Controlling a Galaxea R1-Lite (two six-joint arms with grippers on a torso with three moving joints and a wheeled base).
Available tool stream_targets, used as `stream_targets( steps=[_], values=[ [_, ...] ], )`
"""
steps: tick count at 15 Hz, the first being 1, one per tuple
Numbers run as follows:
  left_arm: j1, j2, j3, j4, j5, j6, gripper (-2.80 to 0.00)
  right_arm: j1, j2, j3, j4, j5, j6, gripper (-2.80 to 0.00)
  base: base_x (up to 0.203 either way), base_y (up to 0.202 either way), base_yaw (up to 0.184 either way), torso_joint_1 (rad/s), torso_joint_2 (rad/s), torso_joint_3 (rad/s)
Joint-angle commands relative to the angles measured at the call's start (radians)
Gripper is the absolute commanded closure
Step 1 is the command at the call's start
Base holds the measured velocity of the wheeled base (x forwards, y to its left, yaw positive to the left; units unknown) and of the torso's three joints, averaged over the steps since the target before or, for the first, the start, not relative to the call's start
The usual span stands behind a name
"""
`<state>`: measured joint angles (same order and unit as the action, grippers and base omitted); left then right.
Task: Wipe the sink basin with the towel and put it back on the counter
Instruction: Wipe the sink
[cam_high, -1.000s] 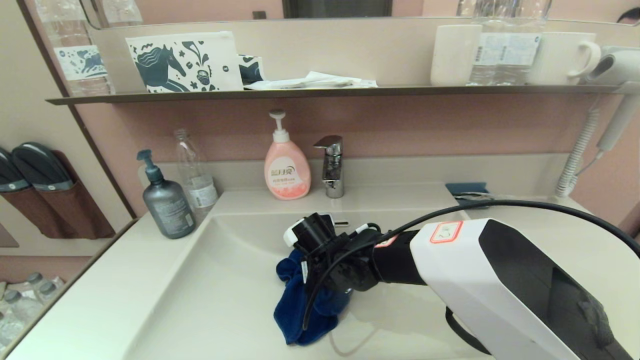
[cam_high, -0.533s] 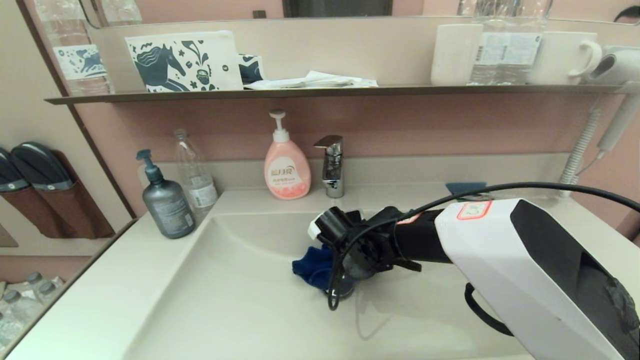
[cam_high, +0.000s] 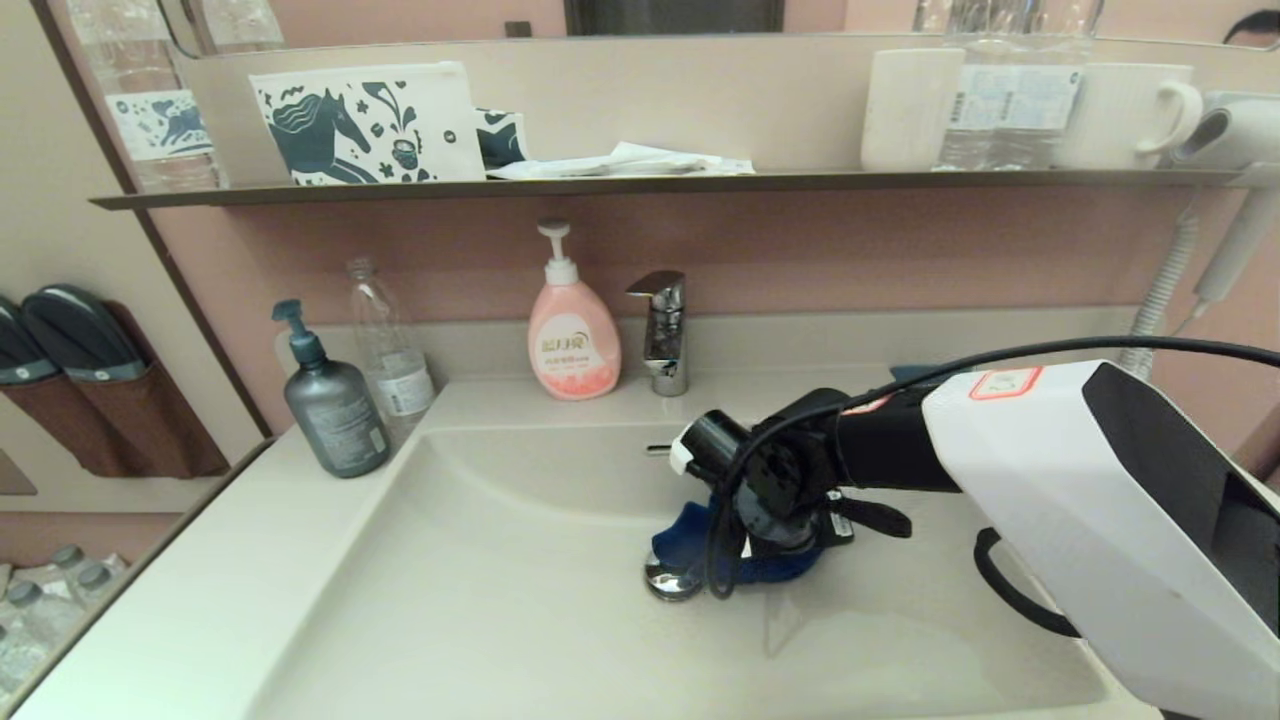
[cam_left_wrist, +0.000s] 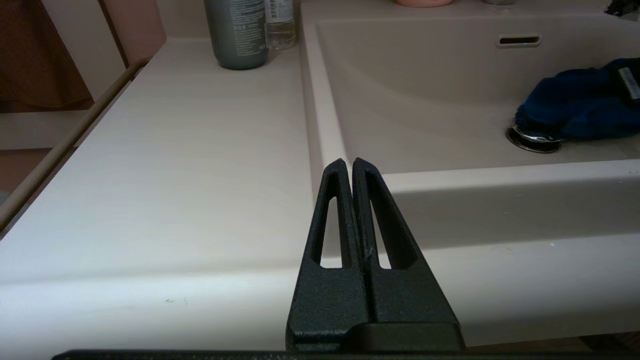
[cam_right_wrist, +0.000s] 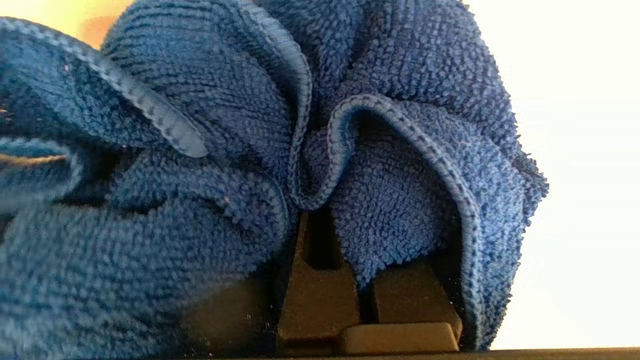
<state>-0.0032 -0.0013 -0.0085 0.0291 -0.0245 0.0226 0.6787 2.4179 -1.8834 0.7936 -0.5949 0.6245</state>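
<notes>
R gripper (cam_high: 765, 545) clamped on towel (cam_high: 690, 530) w/ cloth touching drain plug (cam_high: 672, 580) in sink basin (cam_high: 480, 600), could snag there; L gripper (cam_left_wrist: 352, 167) pinched together, idle.

Soft, even indoor light fills the head view, warm in tone, with no hard highlights on the cream-white shallow sink basin (cam_high: 480, 600). A faint grey shadow falls on the basin floor under the right arm, and the chrome round drain plug (cam_high: 672, 582) carries a small bright glint. Straight lines such as the thin dark metal wall shelf (cam_high: 640, 185) bow towards the frame edges. In the left wrist view the smooth cream-white bench (cam_left_wrist: 165, 165) is dimmer and flatly lit. In the right wrist view the crumpled blue terry towel (cam_right_wrist: 240, 165) is sharp at centre and blurred at one edge, against a blown-out white background.
</notes>
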Motion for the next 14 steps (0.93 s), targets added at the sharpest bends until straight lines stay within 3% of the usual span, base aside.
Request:
stream_targets(
  steps=[1,3,7,11,14],
  values=[
    [0.0,0.001,-0.001,0.0,0.0,0.0,0.0,-0.011,-0.026,0.037,0.068,0.019,0.023,0.0,0.0,0.0,0.0,0.0,0.0,0.0],
    [0.0,0.001,-0.001,0.0,0.0,0.0,0.0,-0.007,-0.026,0.067,0.095,0.074,0.034,0.0,0.0,0.0,0.0,0.0,0.0,0.0],
    [0.0,0.001,0.001,0.0,0.0,-0.001,0.0,0.036,0.002,0.081,0.093,0.318,0.091,0.0,0.0,0.0,0.0,0.0,0.0,0.0],
    [0.0,0.001,0.0,0.0,0.0,0.0,0.0,0.109,0.064,0.066,0.054,0.379,0.099,0.0,0.0,0.0,0.0,0.0,0.0,0.0],
    [0.0,0.001,0.0,0.0,0.0,0.0,0.0,0.141,0.08,0.026,-0.068,0.434,0.1,0.0,0.0,0.0,0.0,0.0,0.0,0.0]
  ],
)
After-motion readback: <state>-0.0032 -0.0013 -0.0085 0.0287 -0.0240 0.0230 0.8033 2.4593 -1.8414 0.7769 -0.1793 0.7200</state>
